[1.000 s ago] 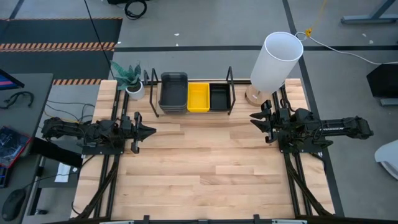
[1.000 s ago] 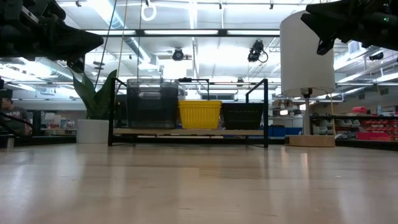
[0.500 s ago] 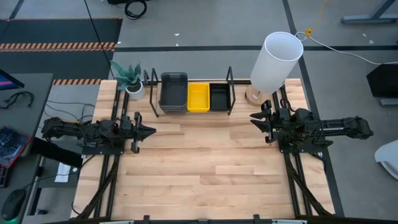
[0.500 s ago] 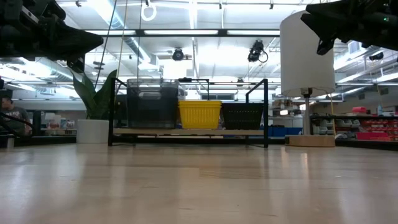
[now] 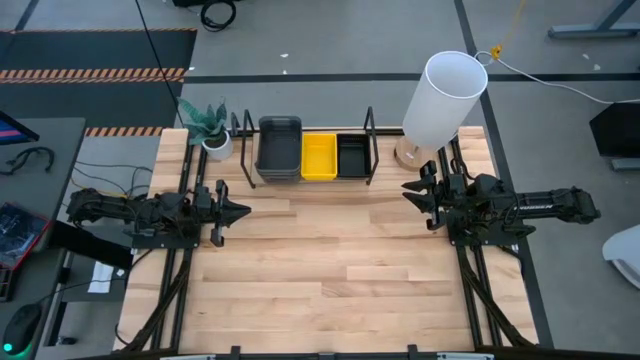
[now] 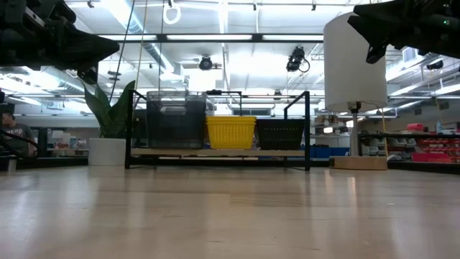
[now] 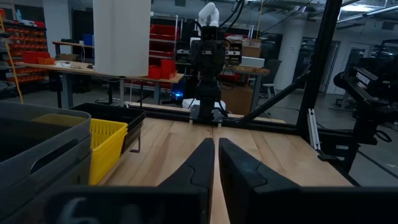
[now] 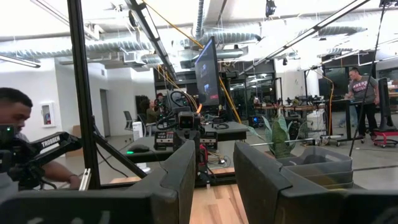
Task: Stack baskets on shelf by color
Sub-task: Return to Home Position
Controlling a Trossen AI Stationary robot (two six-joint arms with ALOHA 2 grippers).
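Note:
The shelf [image 5: 305,178] stands at the table's far edge, a light-wood board between black wire uprights. On it sit, side by side, a stack of dark grey baskets [image 5: 279,147] on the left, yellow baskets [image 5: 319,156] in the middle and black perforated baskets [image 5: 352,155] on the right. The low view shows the grey stack [image 6: 175,119] taller than the yellow [image 6: 231,132] and black [image 6: 279,134] ones. My left gripper [image 5: 245,211] hovers shut above the table's left part, near of the shelf. My right gripper [image 5: 408,190] hovers open above the right part. Both point toward the table's middle and hold nothing.
A lamp with a tall white shade [image 5: 443,98] stands on a wooden base at the far right corner, close to my right arm. A potted plant [image 5: 210,125] stands left of the shelf. Bare wooden tabletop [image 5: 330,270] spreads between the arms. A person [image 8: 15,118] shows beyond the table.

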